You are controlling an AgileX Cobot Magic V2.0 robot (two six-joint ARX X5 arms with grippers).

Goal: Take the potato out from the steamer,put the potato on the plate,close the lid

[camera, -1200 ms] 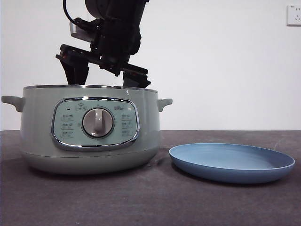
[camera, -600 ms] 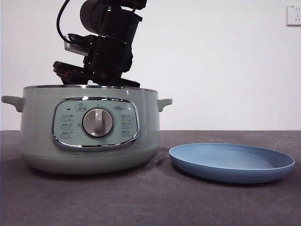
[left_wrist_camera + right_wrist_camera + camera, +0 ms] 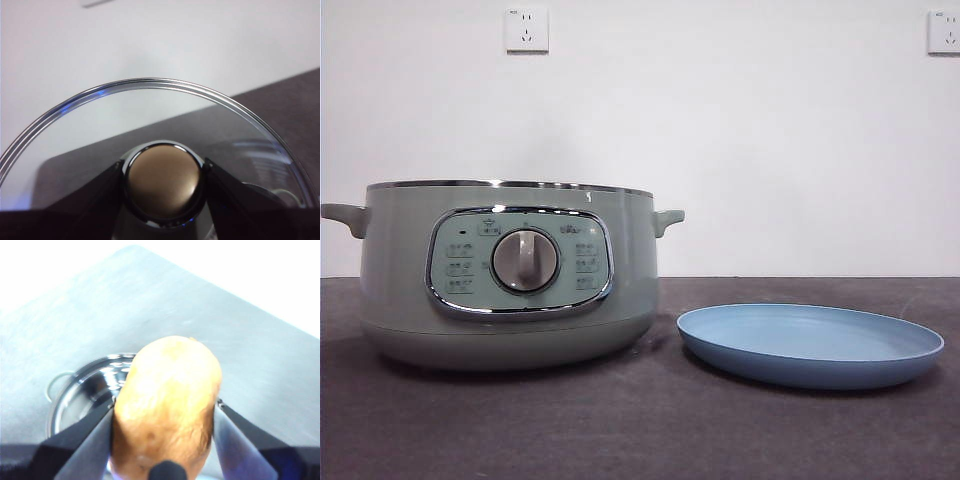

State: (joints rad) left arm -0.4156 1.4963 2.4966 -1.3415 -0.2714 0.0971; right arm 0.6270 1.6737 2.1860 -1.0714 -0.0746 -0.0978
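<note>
The sage-green steamer (image 3: 390, 280) stands open at the left of the front view, with the empty light-blue plate (image 3: 810, 345) to its right. No arm shows in the front view. My right gripper (image 3: 165, 412) is shut on the brown-orange potato (image 3: 167, 380) and holds it high above the open steamer (image 3: 80, 395), whose shiny inside shows below. My left gripper (image 3: 162, 172) is shut on the knob (image 3: 162, 185) of the clear glass lid (image 3: 150, 82) and holds it up off the table.
Two wall sockets (image 3: 526, 30) sit high on the white wall behind. The dark tabletop (image 3: 650, 430) runs in front of the steamer and the plate.
The arm that hung over the steamer's rim has risen out of the front view. The steamer and the plate have not moved.
</note>
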